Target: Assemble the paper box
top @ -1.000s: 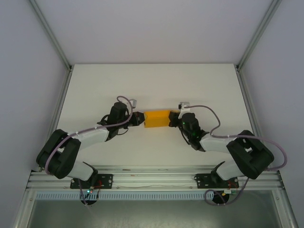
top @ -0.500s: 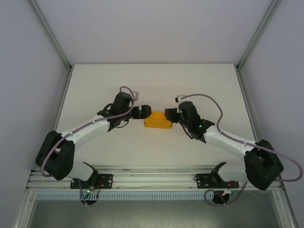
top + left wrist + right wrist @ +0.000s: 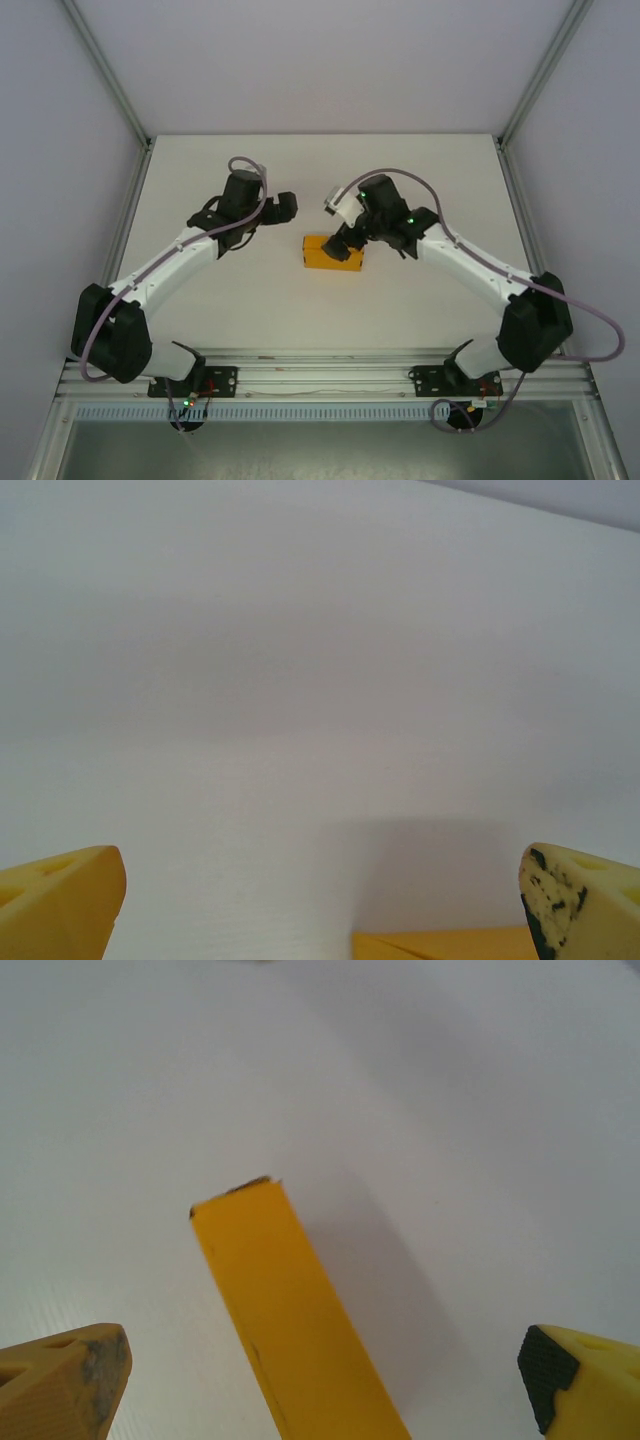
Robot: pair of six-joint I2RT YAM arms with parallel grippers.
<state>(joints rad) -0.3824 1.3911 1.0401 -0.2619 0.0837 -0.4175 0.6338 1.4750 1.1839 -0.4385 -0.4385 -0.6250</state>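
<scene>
While poised over box, holds right gripper fingers spread, empty; left gripper likewise, apart from box.

box plain orange-yellow, dark scuff at one corner. surface white. left end effector fingers yellow, one black-speckled. right end effector fingers yellow, one tip black.
</scene>
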